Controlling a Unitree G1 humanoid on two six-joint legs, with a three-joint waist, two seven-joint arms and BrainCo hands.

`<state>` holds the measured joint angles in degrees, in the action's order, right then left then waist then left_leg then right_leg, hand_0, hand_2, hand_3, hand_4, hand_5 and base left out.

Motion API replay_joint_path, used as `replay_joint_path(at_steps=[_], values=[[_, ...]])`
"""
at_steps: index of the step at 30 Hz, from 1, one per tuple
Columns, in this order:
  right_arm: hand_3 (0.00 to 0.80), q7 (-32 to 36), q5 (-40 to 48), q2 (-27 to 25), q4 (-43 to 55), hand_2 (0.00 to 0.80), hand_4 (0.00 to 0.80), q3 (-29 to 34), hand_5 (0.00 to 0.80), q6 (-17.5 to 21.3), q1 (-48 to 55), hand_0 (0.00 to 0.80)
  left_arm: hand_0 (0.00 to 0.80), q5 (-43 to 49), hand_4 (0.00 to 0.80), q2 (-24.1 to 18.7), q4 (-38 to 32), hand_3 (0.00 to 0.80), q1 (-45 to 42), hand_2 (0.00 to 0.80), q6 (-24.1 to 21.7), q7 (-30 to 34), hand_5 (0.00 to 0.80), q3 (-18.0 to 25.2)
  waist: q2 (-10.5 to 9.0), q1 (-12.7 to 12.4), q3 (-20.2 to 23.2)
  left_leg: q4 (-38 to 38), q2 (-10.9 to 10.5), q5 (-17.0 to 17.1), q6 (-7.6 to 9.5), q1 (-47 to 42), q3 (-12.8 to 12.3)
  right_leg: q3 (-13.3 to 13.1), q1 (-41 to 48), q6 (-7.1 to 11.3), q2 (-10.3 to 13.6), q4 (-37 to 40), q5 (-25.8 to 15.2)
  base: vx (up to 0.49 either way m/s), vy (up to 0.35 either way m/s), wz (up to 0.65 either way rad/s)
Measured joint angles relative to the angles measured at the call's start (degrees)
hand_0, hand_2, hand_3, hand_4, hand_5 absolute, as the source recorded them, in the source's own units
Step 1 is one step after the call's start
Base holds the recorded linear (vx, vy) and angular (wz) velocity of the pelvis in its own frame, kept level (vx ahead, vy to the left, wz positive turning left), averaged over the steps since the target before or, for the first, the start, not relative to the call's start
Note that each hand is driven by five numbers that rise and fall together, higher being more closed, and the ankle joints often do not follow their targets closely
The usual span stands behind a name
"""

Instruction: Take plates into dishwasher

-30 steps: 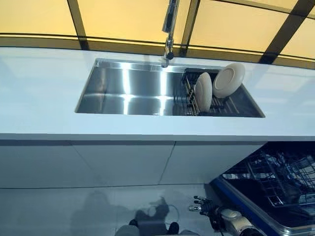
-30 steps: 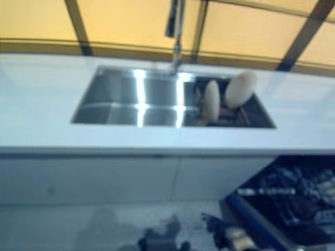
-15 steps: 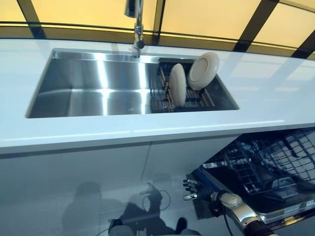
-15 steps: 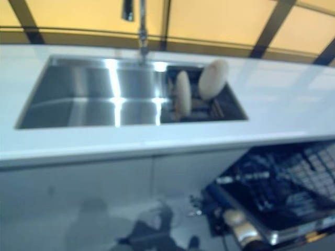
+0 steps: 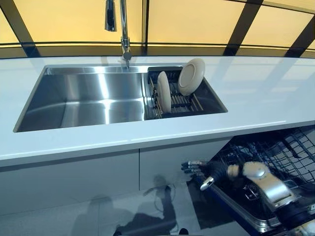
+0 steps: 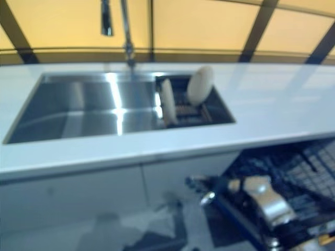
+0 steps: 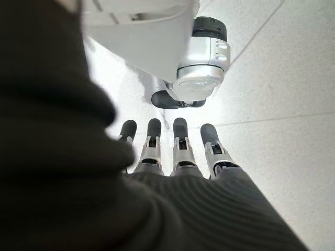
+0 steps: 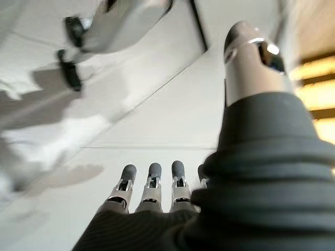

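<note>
From the head, I am looking down through both eye views at the sink (image 5: 88, 98) in the white counter (image 5: 256, 93), with the open dishwasher (image 5: 275, 162) at lower right; the two are sharing nearly the whole scene, slightly offset. My left wrist camera is pointing along the left hand (image 7: 178, 151) at the tiled floor (image 7: 282, 94) from well above. My right wrist camera is facing along the right hand (image 8: 152, 188) toward pale cabinet fronts (image 8: 172, 115), close by.

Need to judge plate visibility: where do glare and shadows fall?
Left eye view: glare streaks cross the stainless steel sink; the cream round plates in the dark wire rack show no glare. Right wrist view: soft shadows on the pale floor.
</note>
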<state>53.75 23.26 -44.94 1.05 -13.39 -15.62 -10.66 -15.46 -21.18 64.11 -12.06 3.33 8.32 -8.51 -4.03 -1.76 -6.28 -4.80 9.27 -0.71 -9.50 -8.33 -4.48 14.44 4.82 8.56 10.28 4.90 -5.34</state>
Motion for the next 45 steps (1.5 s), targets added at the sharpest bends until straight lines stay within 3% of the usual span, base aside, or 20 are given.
replay_joint_path(at_steps=[7, 12, 18, 26, 28, 30, 31, 32, 33, 34, 35, 36, 37, 38, 39, 41, 43, 45], values=[[0.0, -0.7, 16.1, -5.9, -2.1, 0.0, 0.0, 9.4, 0.0, -2.0, -5.1, 0.0, 0.0, -1.3, 0.0, 0.0, 1.7, 0.0, 4.0, 0.0, 1.0, 0.7, 0.0, 0.4, 0.88, 1.2, 1.5, 0.0, 0.0, 0.1, 0.17, 0.0, 0.1, -0.3, 0.1, 0.0, 0.0, 0.0, 0.0, 0.047, 0.008, 0.01], [0.0, -3.2, 24.4, -8.6, -8.2, 0.0, 0.0, 11.6, 0.0, -3.1, -9.7, 0.0, 0.0, -1.3, 0.0, 0.0, 2.6, 0.0, 5.9, 0.0, 1.0, 2.2, 0.0, 0.8, 1.51, 2.6, 2.7, 0.0, 0.0, 0.1, 0.17, -0.1, 0.0, -0.5, 0.1, 0.0, -0.1, 0.2, 0.0, 0.026, 0.009, -0.01], [0.0, -9.0, 31.5, -12.4, -14.3, 0.0, 0.0, 12.2, 0.0, -3.0, -15.0, 0.0, 0.0, -1.3, 0.0, 0.1, 3.5, 0.0, 6.6, 0.0, 1.1, 3.0, 0.0, 0.8, 2.09, 2.5, 3.1, 0.0, 0.1, 0.1, 0.17, -0.1, 0.0, -0.7, 0.1, -0.03, -0.1, 0.2, 0.0, 0.022, -0.006, 0.0], [0.0, -35.4, 40.0, -13.5, -23.9, 0.0, 0.0, 12.4, 0.0, 1.2, -34.6, 0.0, 0.0, -1.6, 0.0, 0.6, 5.8, 0.0, 7.3, 0.0, 1.4, 2.0, 0.0, 0.6, 2.58, 1.8, 3.4, 0.1, 0.1, 0.1, 0.15, -0.5, 0.5, -0.4, 0.9, -0.02, -0.1, 0.2, 0.0, 0.044, 0.004, 0.04], [0.0, -41.3, 39.9, -13.8, -30.2, 0.0, 0.0, 8.8, 0.0, 1.9, -42.4, 0.0, 0.0, -1.9, 0.0, 0.8, 5.8, 0.0, 7.9, 0.0, 1.5, 1.2, 0.0, 0.7, 2.31, 0.5, 3.4, 1.8, 0.0, 0.0, 0.22, 0.0, -0.1, -0.2, 1.4, -0.05, 0.0, 0.1, 0.2, -0.02, 0.079, 0.1], [0.0, -46.0, 38.9, -14.1, -35.2, 0.0, 0.0, 5.5, 0.0, 2.6, -47.9, 0.0, 0.0, -2.4, 0.0, 0.8, 6.4, 0.0, 9.9, 0.0, 1.5, 0.6, 0.0, 0.6, 0.99, 0.2, 2.9, 8.9, -0.5, -0.9, 0.48, 4.6, -0.1, 0.0, 1.4, -0.79, 0.5, 0.1, 1.0, 0.002, 0.193, 0.54], [0.0, -48.9, 37.0, -14.4, -36.1, 0.0, 0.0, 5.7, 0.0, 2.9, -49.1, 0.0, 0.0, -2.3, 0.0, 0.8, 6.0, 0.0, 12.3, 0.0, 2.1, 0.6, 0.0, 0.1, -0.02, -0.7, 1.8, 17.1, -0.8, -1.2, -0.01, 10.4, -0.5, 0.2, 1.8, -1.06, 1.4, 0.3, 1.4, 0.046, 0.257, 1.02], [0.0, -51.5, 34.8, -15.2, -38.3, 0.0, 0.0, 4.0, 0.0, 3.1, -51.4, 0.0, 0.0, -2.3, 0.0, 0.8, 4.1, 0.0, 14.6, 0.0, 2.5, 0.7, 0.0, -1.6, -0.81, -0.8, 0.4, 22.6, 0.2, -1.8, -0.38, 15.5, -3.6, 2.9, 2.7, -1.5, 2.3, 0.3, 1.2, 0.069, 0.3, 1.07], [0.0, -52.8, 33.6, -15.5, -39.8, 0.0, 0.0, 1.1, 0.0, 3.1, -53.2, 0.0, 0.0, -2.3, 0.0, 1.1, 2.8, 0.0, 15.0, 0.0, 2.6, 0.9, 0.0, -2.8, -0.5, -0.9, -0.4, 21.9, 1.6, -1.9, 0.05, 16.9, -6.5, 4.8, 3.2, -0.96, 2.2, 0.1, 1.9, 0.038, 0.291, 0.69], [0.0, -53.9, 33.1, -14.8, -40.6, 0.0, 0.0, -1.9, 0.0, 2.8, -54.1, 0.0, 0.0, -2.4, 0.0, 1.1, 2.5, 0.0, 14.6, 0.0, 2.8, 0.8, 0.0, -4.2, -0.23, -2.6, -0.3, 23.1, 0.7, -2.0, 0.15, 17.6, -6.2, 5.2, 3.0, -0.65, 2.8, -0.6, 2.1, 0.047, 0.269, 0.14], [0.0, -54.4, 32.5, -13.9, -40.9, 0.0, 0.0, -3.3, 0.0, 2.7, -54.6, 0.0, 0.0, -2.4, 0.0, 1.0, 2.7, 0.0, 14.1, 0.0, 3.8, 0.8, 0.0, -5.1, -0.42, -2.6, -0.3, 25.2, -0.9, -3.0, 1.58, 18.0, -5.3, 5.1, 2.7, -0.51, 3.9, -0.9, 2.2, 0.085, 0.202, -0.08], [0.0, -55.1, 32.4, -14.1, -41.1, 0.0, 0.0, -3.2, 0.0, 2.4, -54.6, 0.0, 0.0, -2.4, 0.0, 0.9, 2.7, 0.0, 14.1, 0.0, 4.2, 0.7, 0.0, -5.3, -0.09, -2.0, -0.2, 27.5, -2.4, -4.6, 4.17, 18.2, -4.9, 5.0, 2.1, -0.29, 4.3, -1.5, 2.3, 0.152, 0.179, 0.03], [0.0, -56.5, 32.4, -14.7, -41.6, 0.0, 0.0, -3.0, 0.0, 1.5, -54.6, 0.0, 0.0, -2.3, 0.0, 0.8, 2.7, 0.0, 14.2, 0.0, 4.4, 0.6, 0.0, -5.5, 0.66, -1.9, 0.1, 26.5, -3.4, -6.2, 6.44, 17.5, -5.8, 5.0, 1.3, 0.25, 4.3, -2.9, 2.6, 0.187, 0.128, 0.32], [0.0, -57.9, 32.3, -15.2, -42.1, 0.0, 0.0, -2.4, 0.0, 0.7, -53.2, 0.0, 0.0, -2.3, 0.0, -0.1, 2.8, 0.0, 14.9, 0.0, 4.7, 0.4, 0.0, -6.2, -0.31, -0.8, -0.6, 22.6, -5.0, -6.6, 8.17, 15.9, -5.6, 4.6, -0.4, 2.16, 6.3, -8.1, 3.1, 0.222, 0.057, 0.4], [0.0, -58.9, 31.6, -15.5, -42.4, 0.0, 0.0, -2.4, 0.0, -1.0, -51.7, 0.0, 0.0, -2.2, 0.0, -0.7, 2.9, 0.0, 15.5, 0.0, 4.9, 0.0, 0.0, -6.1, -0.73, -0.1, -0.9, 19.7, -5.9, -5.1, 8.86, 14.7, -5.8, 3.0, -3.1, 1.74, 7.9, -13.0, 3.5, 0.241, -0.027, 0.37], [0.0, -59.3, 30.0, -15.5, -44.6, 0.0, 0.0, -2.6, 0.0, -3.4, -51.5, 0.0, 0.0, -2.2, 0.0, -1.1, 2.8, 0.0, 16.1, 0.0, 5.7, -0.6, 0.0, -6.1, -0.13, 0.6, -1.4, 14.3, -6.1, -2.6, 9.33, 11.1, -4.2, 0.9, -4.6, 1.06, 6.5, -15.2, 4.2, 0.214, -0.151, 0.22], [0.0, -58.8, 27.9, -15.4, -48.8, 0.0, 0.0, -3.2, 0.0, -5.1, -51.9, 0.0, 0.0, -2.3, 0.0, -2.2, 2.9, 0.0, 16.7, 0.0, 6.4, -1.6, 0.0, -6.2, -0.26, 0.8, -1.4, 9.0, -6.1, -0.1, 9.36, 8.3, -3.1, 0.2, -4.5, 0.93, 4.3, -10.0, 4.2, 0.095, -0.266, 0.34], [0.0, -58.4, 25.3, -15.3, -52.6, 0.0, 0.0, -3.4, 0.0, -6.1, -53.1, 0.0, 0.0, -2.3, 0.0, -3.0, 2.9, 0.0, 17.4, 0.0, 6.5, -2.6, 0.0, -6.1, -0.69, 0.8, -1.6, 6.0, -6.0, 1.0, 9.35, 7.4, -2.2, 0.2, -6.4, 1.13, 3.7, -5.4, 3.2, 0.071, -0.252, 0.31]])
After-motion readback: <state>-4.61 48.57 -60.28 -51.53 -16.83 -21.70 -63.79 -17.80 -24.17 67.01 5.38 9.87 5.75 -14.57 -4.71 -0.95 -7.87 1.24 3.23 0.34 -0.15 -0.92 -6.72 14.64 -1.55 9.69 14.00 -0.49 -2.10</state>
